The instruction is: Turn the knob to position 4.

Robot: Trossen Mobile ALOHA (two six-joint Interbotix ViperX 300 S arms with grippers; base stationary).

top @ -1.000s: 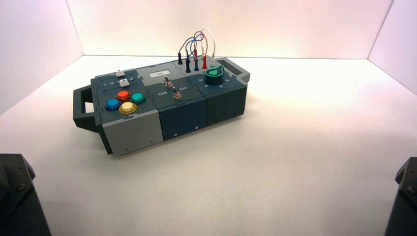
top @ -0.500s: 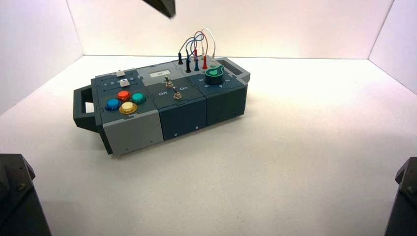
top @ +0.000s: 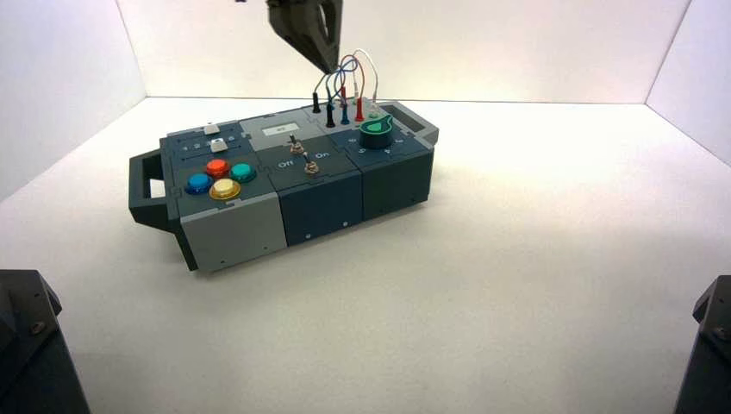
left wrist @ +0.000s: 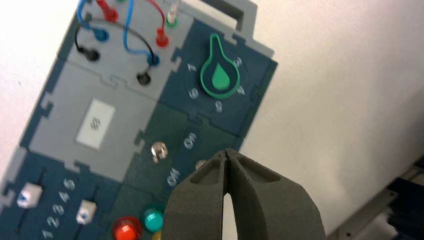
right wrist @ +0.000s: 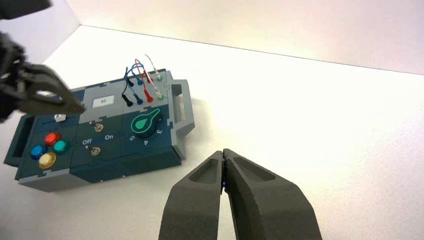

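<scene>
Clearly, the right gripper waited clenched off to the right, while the green-capped knob on the box's right part risked being jammed if the left gripper, clenched above the box, descended unopened.

Box in all three views

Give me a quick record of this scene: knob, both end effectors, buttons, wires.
knob: green pointer knob, box's right end; points between 1 and 3, not at 4
left end effector: shut, raised over the box, touching nothing
right end effector: shut, idle, clear of the box, outside the high view
buttons: red, blue, green, yellow, box's left end
wires: plugged in, far right part
</scene>
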